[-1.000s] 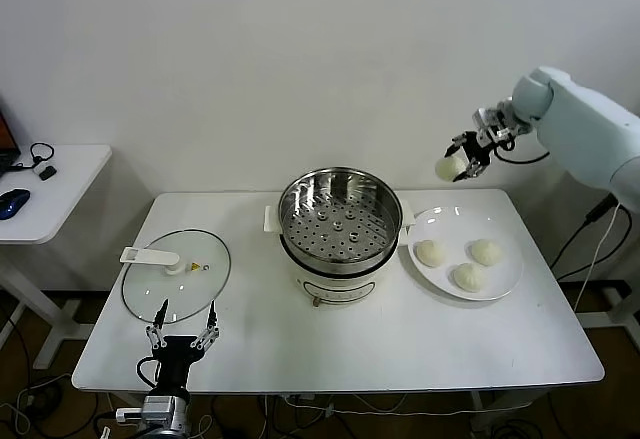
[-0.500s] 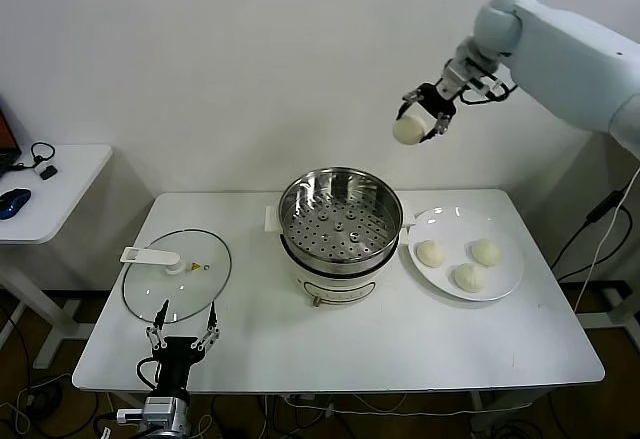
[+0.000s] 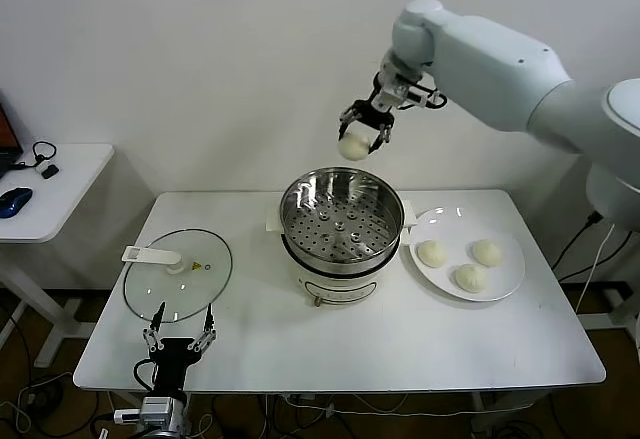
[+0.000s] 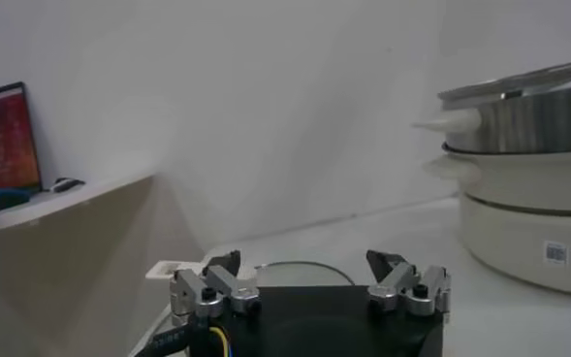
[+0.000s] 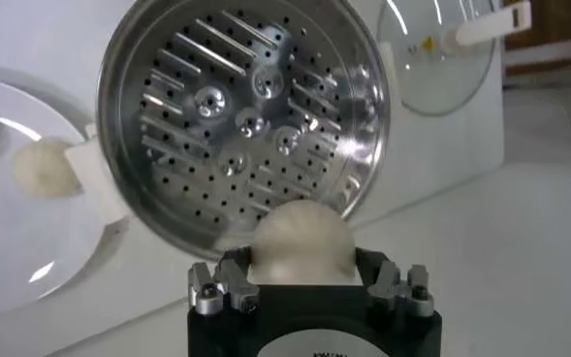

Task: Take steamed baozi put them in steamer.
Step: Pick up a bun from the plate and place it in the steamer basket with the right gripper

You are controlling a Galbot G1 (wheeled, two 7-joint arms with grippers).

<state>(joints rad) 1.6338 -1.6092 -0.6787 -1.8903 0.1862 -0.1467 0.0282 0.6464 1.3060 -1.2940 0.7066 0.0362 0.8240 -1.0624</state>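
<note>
Swinging in from above the plate's side, our right gripper now hangs over the steamer's far rim, its fingers pinching one smooth, cream-white baozi. Largest to smallest, we see the shiny steamer with its perforated floor bare, the white plate just beside it bearing three more round buns, and the carried bun: none is in yet, four remain. Our left gripper waits near the table's front edge, fingers spread, by the glass lid.
</note>
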